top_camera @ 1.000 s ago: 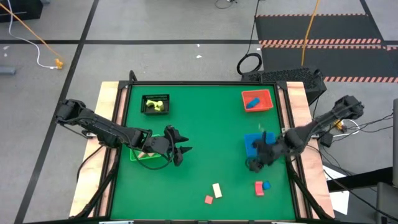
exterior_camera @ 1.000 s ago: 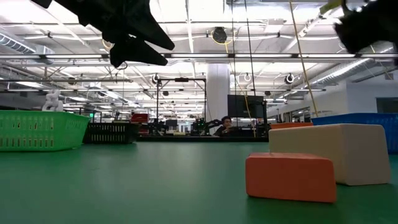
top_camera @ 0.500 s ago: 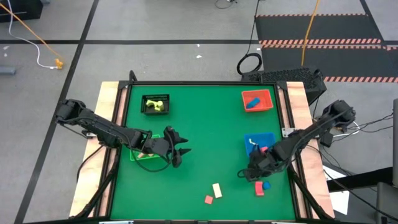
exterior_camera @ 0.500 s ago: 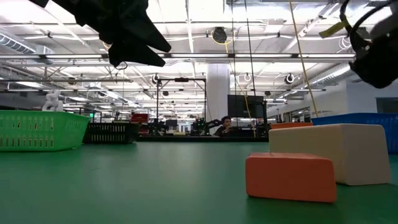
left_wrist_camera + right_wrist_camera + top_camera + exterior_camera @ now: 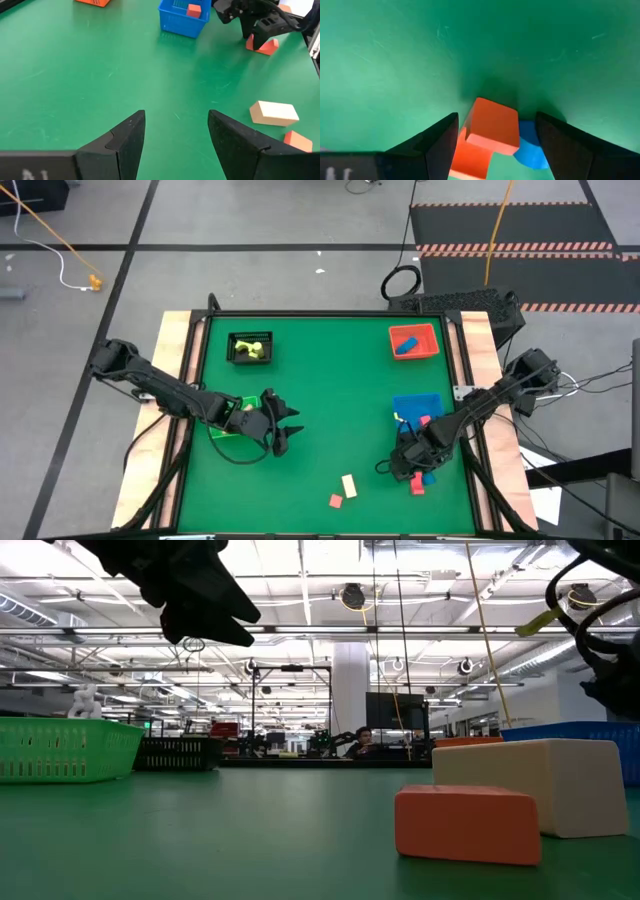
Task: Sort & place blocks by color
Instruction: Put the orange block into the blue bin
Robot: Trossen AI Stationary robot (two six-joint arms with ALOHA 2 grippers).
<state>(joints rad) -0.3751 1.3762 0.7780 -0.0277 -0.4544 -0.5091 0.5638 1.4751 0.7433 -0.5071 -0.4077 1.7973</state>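
Red block and blue block: a red block (image 5: 491, 126) and a blue block (image 5: 530, 150) are seen touching on the green table (image 5: 330, 390), near the front right corner, directly under the right gripper (image 5: 413, 467).
Right gripper: it is held low over that pair, fingers (image 5: 439, 145) spread wide and straddling the red block, nothing clamped.
Cream block and second red block: a cream block (image 5: 349, 485) lies near the front edge at centre, with a small red block (image 5: 336, 501) just beside it on its near left; both are seen close up in the low view.
Blue bin: the blue bin (image 5: 416, 408) is found just behind the right gripper, with a red block (image 5: 194, 10) inside.
Red bin: the red bin (image 5: 414, 341) sits at the far right, a blue block (image 5: 406, 346) inside.
Black bin: the black bin (image 5: 250, 348) sits far left, yellow-green blocks (image 5: 254, 351) inside.
Left gripper: the left gripper (image 5: 281, 424) is held left of centre beside the green bin (image 5: 228, 428), fingers (image 5: 125, 142) parted and empty.
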